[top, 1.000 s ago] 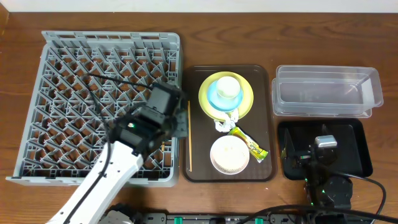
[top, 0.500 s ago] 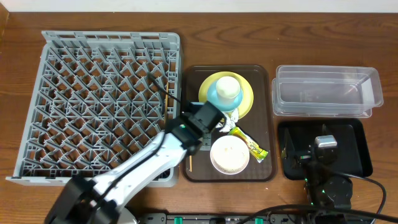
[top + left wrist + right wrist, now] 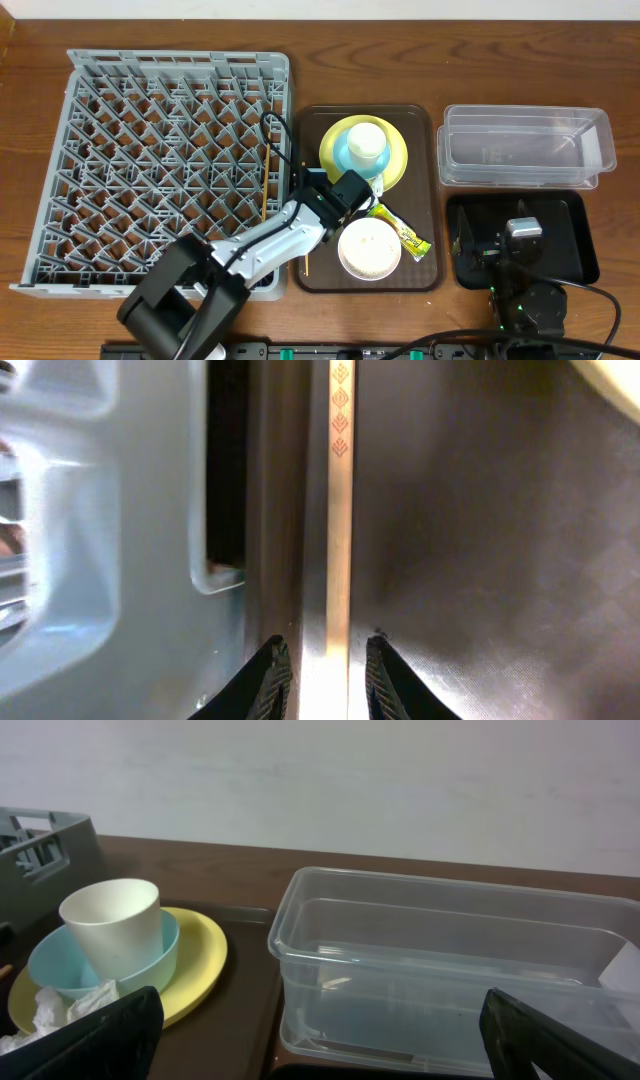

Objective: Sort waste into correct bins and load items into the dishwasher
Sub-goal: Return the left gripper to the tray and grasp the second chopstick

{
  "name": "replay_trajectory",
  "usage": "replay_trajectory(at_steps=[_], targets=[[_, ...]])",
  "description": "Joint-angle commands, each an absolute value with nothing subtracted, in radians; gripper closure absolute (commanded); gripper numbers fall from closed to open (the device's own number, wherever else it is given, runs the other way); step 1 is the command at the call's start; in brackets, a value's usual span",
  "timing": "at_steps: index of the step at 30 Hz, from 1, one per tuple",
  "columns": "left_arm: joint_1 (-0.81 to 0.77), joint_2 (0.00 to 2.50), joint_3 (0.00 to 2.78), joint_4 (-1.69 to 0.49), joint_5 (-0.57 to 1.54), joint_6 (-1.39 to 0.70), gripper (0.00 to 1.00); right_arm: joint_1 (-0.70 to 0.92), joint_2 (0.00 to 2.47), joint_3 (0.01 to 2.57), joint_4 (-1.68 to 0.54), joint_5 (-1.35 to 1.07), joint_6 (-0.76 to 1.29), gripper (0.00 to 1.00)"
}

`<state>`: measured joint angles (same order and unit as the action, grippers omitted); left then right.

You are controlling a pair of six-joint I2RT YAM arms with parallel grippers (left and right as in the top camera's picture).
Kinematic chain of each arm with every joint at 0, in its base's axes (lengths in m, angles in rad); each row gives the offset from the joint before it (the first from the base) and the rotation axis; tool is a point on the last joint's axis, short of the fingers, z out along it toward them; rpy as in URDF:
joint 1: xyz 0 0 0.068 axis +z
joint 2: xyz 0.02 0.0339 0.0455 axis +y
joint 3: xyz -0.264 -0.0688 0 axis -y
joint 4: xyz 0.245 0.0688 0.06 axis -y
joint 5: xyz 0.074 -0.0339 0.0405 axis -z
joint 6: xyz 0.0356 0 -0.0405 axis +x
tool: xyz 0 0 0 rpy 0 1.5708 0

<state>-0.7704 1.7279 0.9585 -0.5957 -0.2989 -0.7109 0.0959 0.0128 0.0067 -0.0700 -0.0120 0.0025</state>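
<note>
Overhead first: the grey dish rack (image 3: 60, 150) fills the left side, and the first chopstick (image 3: 265, 182) lies in it, close to its right edge. Just beside the rack sits the brown tray (image 3: 420, 180). On it the yellow-green plate (image 3: 396, 165) carries the light blue bowl (image 3: 345, 160) with the white cup (image 3: 367, 140) stood inside. The tissue (image 3: 362, 198) is at the plate's near edge, the wrapper (image 3: 405, 235) lies beside the white bowl (image 3: 370, 248), and the second chopstick (image 3: 306, 266) runs along the tray's left side. The left arm (image 3: 280, 235) reaches across that edge and covers most of the stick. To the right are the clear tub (image 3: 520, 150) and the black tray (image 3: 570, 215), with the right arm (image 3: 520, 300) parked there.

Left wrist now: the left gripper (image 3: 325, 670) straddles the second chopstick. Its fingers (image 3: 270, 675) stand a little apart, one on each side (a sliver of gap shows on both), so nothing is clamped.

Right wrist: the right gripper (image 3: 320, 1020) is spread wide and empty, facing the tub, with the cup and bowl off to its left.
</note>
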Motion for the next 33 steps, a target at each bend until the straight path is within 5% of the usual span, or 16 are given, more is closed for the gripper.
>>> replay_trajectory(at_steps=[1, 33], targets=[[-0.771, 1.755, 0.951, -0.588, -0.326, -0.728, 0.72, 0.105, 0.012, 0.006, -0.074, -0.019, -0.001, 0.01], [-0.771, 1.827, 0.95, -0.469, -0.098, -0.659, 0.73, 0.105, 0.012, 0.006, -0.074, -0.019, -0.001, 0.01]])
